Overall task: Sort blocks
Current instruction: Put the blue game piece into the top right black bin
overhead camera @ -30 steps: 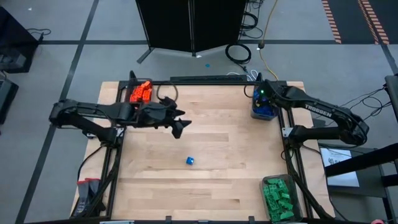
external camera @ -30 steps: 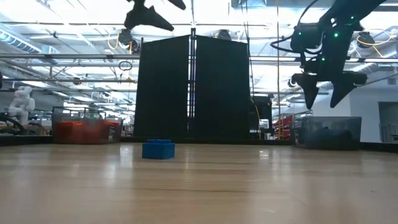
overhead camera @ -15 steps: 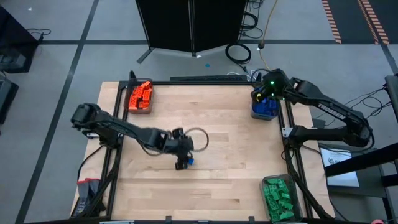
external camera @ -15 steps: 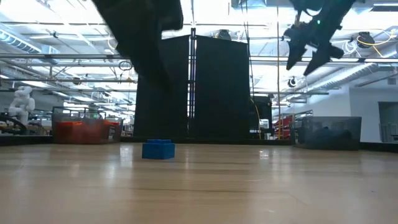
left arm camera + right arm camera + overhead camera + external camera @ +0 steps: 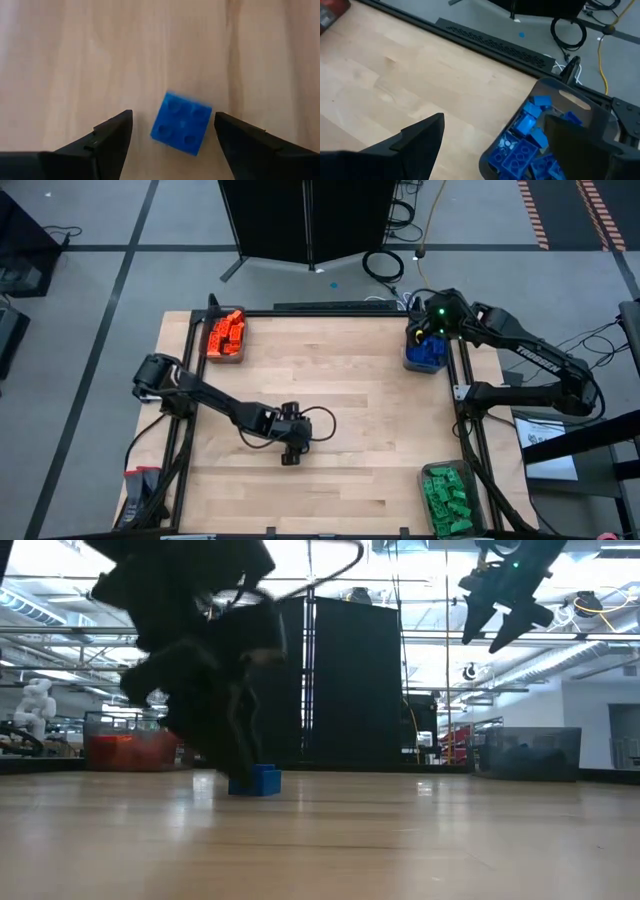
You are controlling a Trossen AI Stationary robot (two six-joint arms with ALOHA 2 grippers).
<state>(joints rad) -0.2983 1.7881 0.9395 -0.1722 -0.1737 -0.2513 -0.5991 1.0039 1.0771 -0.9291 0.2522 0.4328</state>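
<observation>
One blue block (image 5: 181,123) lies flat on the wooden table near its middle, studs up. My left gripper (image 5: 172,119) is open and low over it, one finger on either side with a gap to each. In the high view that gripper (image 5: 291,448) hides the block. In the low view the block (image 5: 264,781) shows just behind the dark fingers (image 5: 222,745). My right gripper (image 5: 420,332) hangs open and empty, high over the blue bin (image 5: 426,356) at the far right. It also shows in the low view (image 5: 505,622).
A bin of orange blocks (image 5: 225,333) stands at the far left corner. A bin of green blocks (image 5: 450,495) stands at the near right corner. The blue bin (image 5: 540,145) holds several blue blocks. Bare wood lies all around the left gripper.
My left gripper has swung from near the orange bin toward the table's middle and near edge. It has come down and rolled, and now straddles the blue block, still open. My right gripper has risen above the blue bin. The block has not moved.
</observation>
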